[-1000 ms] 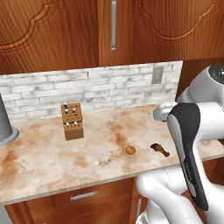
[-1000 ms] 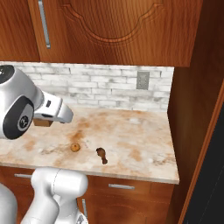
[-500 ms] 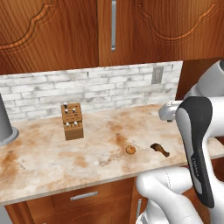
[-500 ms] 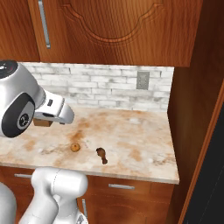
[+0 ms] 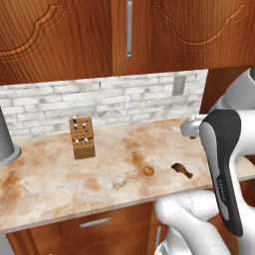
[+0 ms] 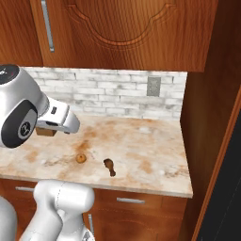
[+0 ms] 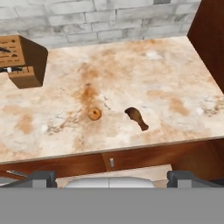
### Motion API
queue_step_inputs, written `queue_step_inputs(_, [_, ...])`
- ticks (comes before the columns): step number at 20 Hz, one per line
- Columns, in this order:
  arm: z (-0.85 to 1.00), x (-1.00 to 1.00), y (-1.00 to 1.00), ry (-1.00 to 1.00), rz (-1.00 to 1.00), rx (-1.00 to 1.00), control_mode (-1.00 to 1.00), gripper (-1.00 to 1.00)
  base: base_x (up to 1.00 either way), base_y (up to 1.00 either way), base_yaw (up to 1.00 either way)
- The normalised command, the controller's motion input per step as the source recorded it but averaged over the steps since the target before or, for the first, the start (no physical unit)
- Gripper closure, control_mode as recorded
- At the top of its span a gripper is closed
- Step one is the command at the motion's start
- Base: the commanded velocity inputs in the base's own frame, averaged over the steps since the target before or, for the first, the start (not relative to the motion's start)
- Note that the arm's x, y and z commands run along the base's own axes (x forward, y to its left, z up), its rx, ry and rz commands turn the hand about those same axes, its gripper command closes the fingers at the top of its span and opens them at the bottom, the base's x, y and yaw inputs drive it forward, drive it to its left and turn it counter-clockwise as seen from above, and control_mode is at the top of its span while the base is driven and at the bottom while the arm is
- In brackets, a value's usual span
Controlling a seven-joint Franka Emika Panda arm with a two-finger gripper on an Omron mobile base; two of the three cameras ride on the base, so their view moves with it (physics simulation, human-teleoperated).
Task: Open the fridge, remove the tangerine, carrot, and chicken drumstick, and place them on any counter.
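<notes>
On the beige marbled counter [image 7: 175,78] lie the tangerine [image 7: 94,114] and, just to its right, the dark brown chicken drumstick [image 7: 137,118]. Both base views show the same pair: tangerine [image 5: 148,171] [image 6: 81,158] and drumstick [image 5: 182,170] [image 6: 109,165]. My gripper [image 7: 111,179] hangs above the counter's front edge, back from both, open with nothing between its widely spread fingertips [image 7: 41,178]. The carrot is out of view. A dark slab [image 6: 228,197] stands past the wooden side panel; I cannot tell whether it is the fridge.
A wooden knife block [image 5: 82,138] stands at the back left by the white brick wall [image 5: 124,99]. A grey cylinder [image 5: 6,144] sits at the far left. Wooden wall cabinets [image 5: 149,35] hang above, and a tall wooden panel [image 6: 209,108] closes the counter's right end.
The arm's elbow has swung a little in both base views while the hand has barely shifted. The tangerine and drumstick lie where they were.
</notes>
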Motion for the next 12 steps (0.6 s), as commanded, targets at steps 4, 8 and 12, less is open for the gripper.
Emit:
queue_step_inputs(4, [0.0,0.0,0.0,0.0,0.0,0.0,1.0,-1.0,-1.0,-0.13,-0.12])
queue_step_inputs(8, [0.0,0.0,0.0,0.0,0.0,0.0,1.0,-1.0,-0.96,-0.06,-0.01])
queue_step_inputs(12, [0.0,0.0,0.0,0.0,0.0,0.0,1.0,-1.0,-0.95,0.01,0.0])
